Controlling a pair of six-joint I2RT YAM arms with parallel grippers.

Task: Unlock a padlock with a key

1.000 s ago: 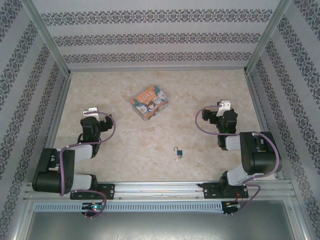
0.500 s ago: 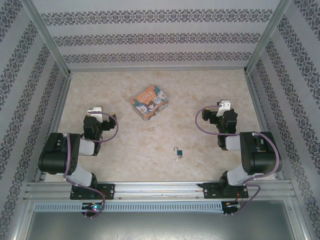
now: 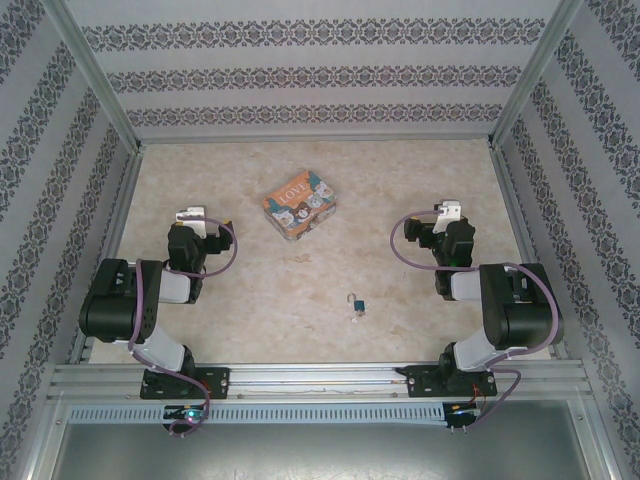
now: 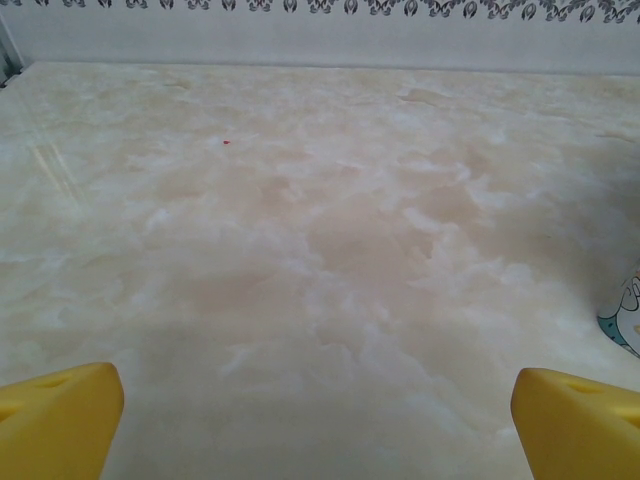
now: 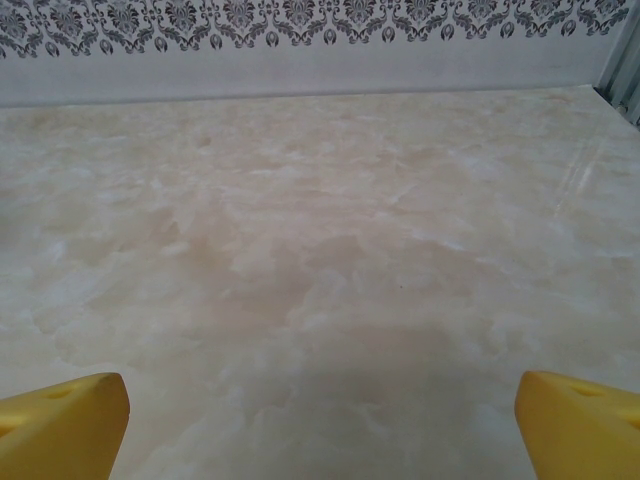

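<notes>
- Left jaws spread wide and empty above the counter [image 4: 320,250].
- Right jaws also spread wide, empty.
- Padlock [image 3: 358,303] lies on the counter between the arms.

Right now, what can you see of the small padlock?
The padlock is tiny: a blue-teal body with a silver U-shaped shackle toward the far wall. It lies on the beige marbled table, near the front edge, slightly right of the middle. The left gripper and the right gripper are both well away from it. Whether it is locked, I cannot tell.
</notes>
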